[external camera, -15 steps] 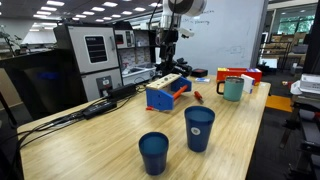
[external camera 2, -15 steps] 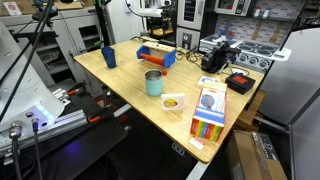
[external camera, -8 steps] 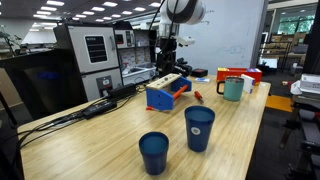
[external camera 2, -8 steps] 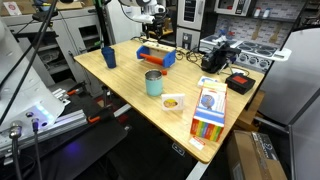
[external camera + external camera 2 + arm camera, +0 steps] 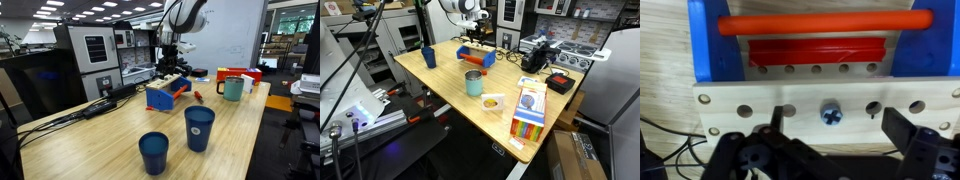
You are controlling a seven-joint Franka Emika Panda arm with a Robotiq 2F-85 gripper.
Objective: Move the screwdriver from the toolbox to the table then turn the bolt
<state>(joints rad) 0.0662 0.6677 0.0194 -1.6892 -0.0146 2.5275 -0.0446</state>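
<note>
Gripper: jaws spread, empty — above the toolbox.
Screwdriver: on the table, just beside the toolbox.
Bolt: in the wooden strip, head showing.
Coloured pack: print too small to read.

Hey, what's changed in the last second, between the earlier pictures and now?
The arm shifted its pose over the toolbox, and the gripper seems to have come down slightly toward it, jaws open and empty. Nothing was taken hold of or let go. The screwdriver on the table, the toolbox and the blue cups stayed put.
</note>
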